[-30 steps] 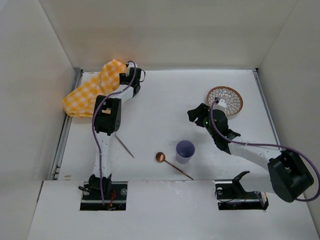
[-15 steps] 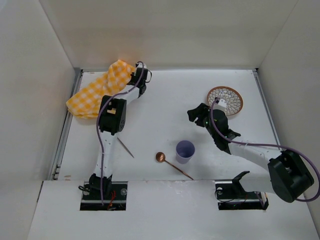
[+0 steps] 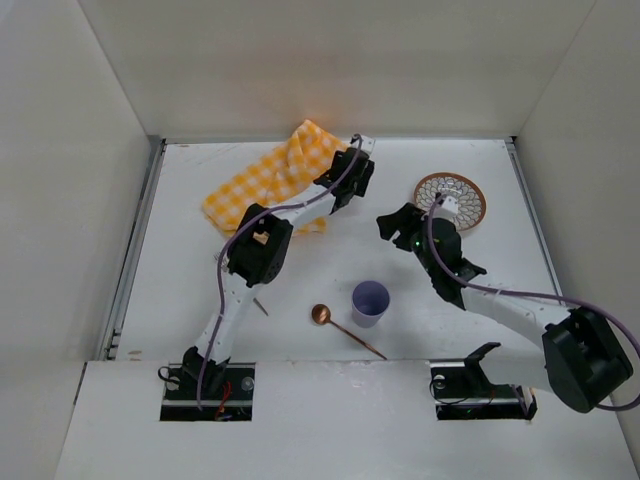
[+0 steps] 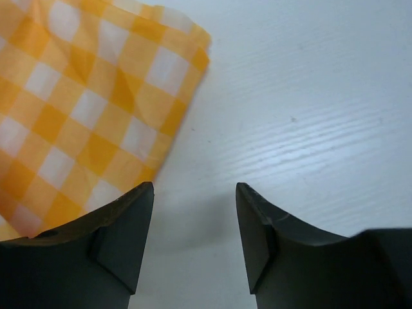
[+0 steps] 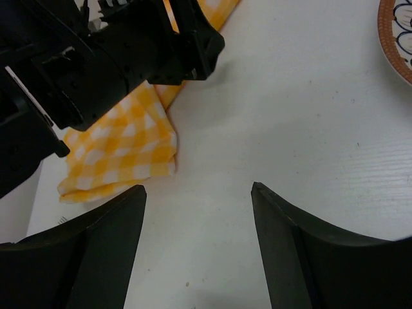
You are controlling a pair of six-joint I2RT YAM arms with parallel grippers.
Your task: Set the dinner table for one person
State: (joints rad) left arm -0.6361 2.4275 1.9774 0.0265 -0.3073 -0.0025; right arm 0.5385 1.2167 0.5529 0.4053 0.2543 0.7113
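The dinner table [image 3: 300,262] is a large white top. A yellow-and-white checked cloth [image 3: 268,178] lies bunched at its back middle; it also shows in the left wrist view [image 4: 84,109] and the right wrist view [image 5: 122,154]. My left gripper [image 3: 347,188] is open at the cloth's right end. In the left wrist view the left gripper [image 4: 194,188] has bare table between its jaws, and its left finger [image 4: 109,232] sits at the cloth's edge. My right gripper [image 3: 388,226] is open and empty over bare table [image 5: 270,129], just right of the cloth.
A patterned plate [image 3: 451,200] sits at the back right, its rim in the right wrist view [image 5: 399,38]. A lilac cup [image 3: 370,301] and a copper spoon [image 3: 342,326] lie near the front middle. A thin stick [image 3: 260,304] lies by the left arm.
My left arm has swung right across the back of the table, and the checked cloth has moved with it from the back left corner to the back middle. The right arm has barely moved.
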